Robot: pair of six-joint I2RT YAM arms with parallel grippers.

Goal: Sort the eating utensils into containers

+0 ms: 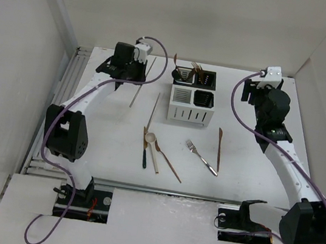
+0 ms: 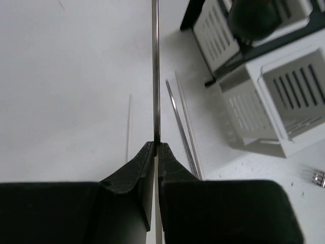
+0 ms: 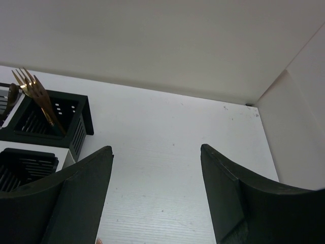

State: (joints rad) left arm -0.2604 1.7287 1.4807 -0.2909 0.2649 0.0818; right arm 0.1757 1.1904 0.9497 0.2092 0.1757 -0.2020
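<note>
My left gripper (image 2: 156,144) is shut on a thin silver chopstick (image 2: 156,66) that runs straight out past the fingertips; in the top view it (image 1: 136,80) is left of the caddy (image 1: 188,115). More chopsticks (image 2: 179,114) lie on the table beside it. The caddy holds a black spoon (image 1: 177,73) and copper forks (image 3: 31,86). On the table in front lie a white-bowled spoon (image 1: 148,139), a knife with a dark green handle, a copper spoon (image 1: 168,162), a silver fork (image 1: 202,157) and a copper knife (image 1: 219,149). My right gripper (image 3: 156,147) is open and empty, right of the caddy.
White walls close in the table at the back and both sides. A ridged metal rail (image 1: 63,89) runs along the left edge. A raised ledge (image 1: 159,190) crosses the near edge in front of the arm bases.
</note>
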